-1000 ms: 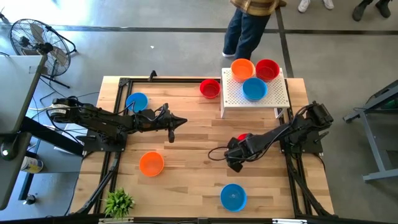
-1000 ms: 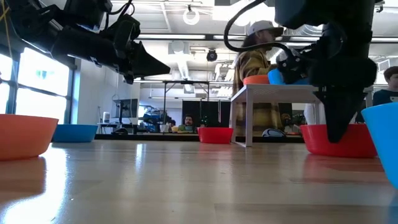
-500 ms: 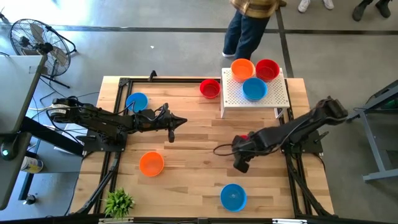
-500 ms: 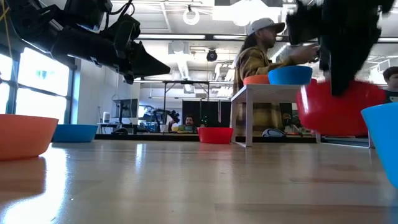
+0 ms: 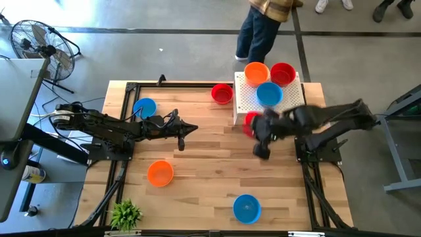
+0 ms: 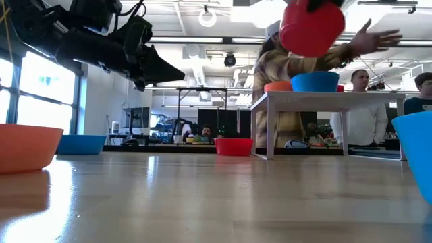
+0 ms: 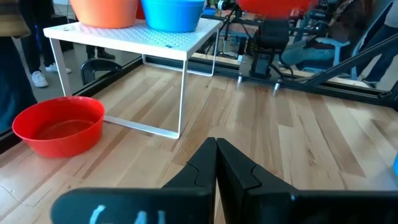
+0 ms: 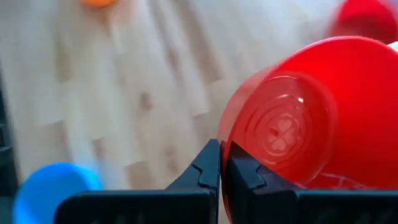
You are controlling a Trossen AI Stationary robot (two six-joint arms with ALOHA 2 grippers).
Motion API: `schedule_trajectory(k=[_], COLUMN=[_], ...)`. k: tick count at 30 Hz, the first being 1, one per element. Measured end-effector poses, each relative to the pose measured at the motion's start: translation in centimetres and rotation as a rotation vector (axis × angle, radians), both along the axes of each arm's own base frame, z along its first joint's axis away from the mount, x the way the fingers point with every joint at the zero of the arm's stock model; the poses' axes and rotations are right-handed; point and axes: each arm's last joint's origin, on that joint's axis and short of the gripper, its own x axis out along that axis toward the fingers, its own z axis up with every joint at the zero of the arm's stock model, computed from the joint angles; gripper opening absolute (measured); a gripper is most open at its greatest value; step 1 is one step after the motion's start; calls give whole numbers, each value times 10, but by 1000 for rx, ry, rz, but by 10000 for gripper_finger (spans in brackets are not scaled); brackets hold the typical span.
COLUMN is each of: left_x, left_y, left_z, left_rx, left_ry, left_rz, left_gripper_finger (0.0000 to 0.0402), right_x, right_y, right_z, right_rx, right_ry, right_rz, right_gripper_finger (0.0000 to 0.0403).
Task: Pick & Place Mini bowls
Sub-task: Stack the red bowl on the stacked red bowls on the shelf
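Observation:
My right gripper [image 8: 221, 158] is shut on a red mini bowl [image 5: 249, 122], held in the air beside the near left corner of the white perforated stand [image 5: 289, 105]. The low view shows this bowl [image 6: 312, 27] tilted, above the stand's top. My left gripper [image 5: 181, 133] hovers shut over the table's middle left, holding nothing. Resting on their bases on the table are a blue bowl [image 5: 145, 107], an orange bowl [image 5: 160, 173], a second blue bowl [image 5: 247, 208] and a red bowl [image 5: 222, 93]. The stand carries an orange bowl [image 5: 256, 72], a red bowl [image 5: 283, 73] and a blue bowl [image 5: 269, 94]. My right gripper pinches the red bowl's wall at its rim [image 8: 231, 146] between the two fingers, one on each side of the wall. The bowl is lifted clear of the table and tipped onto its side, its open mouth [image 8: 280, 127] facing the wrist camera.
A person stands at the table's far edge behind the stand [image 5: 260, 33], with a raised hand [image 6: 374, 37] showing in the low view. A small green plant [image 5: 125, 214] sits at the near left corner. Bare wood lies across the table's middle.
My right gripper has risen from the table's right middle with the red bowl and swung toward the far edge, up to the white stand. The bowl, resting on the table a second ago, is lifted clear and tilted. The left arm has kept still.

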Motion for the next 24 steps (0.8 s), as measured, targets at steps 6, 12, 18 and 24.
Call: schedule_trajectory(k=[6, 12, 18, 24], left_x=[0, 0, 0, 0], left_y=[0, 0, 0, 0], left_z=[0, 0, 0, 0], left_rx=[0, 0, 0, 0], left_ry=[0, 0, 0, 0], left_rz=[0, 0, 0, 0], left_gripper_finger=[1, 1, 1, 1], right_x=[-21, -44, -50, -54], right_y=[-62, -123, -182, -227], right_z=[44, 62, 52, 31], right_rx=[-146, -249, -221, -140], right_ry=[48, 101, 259, 386], right_rz=[-84, -181, -233, -250], right_gripper_finger=[1, 0, 0, 0])
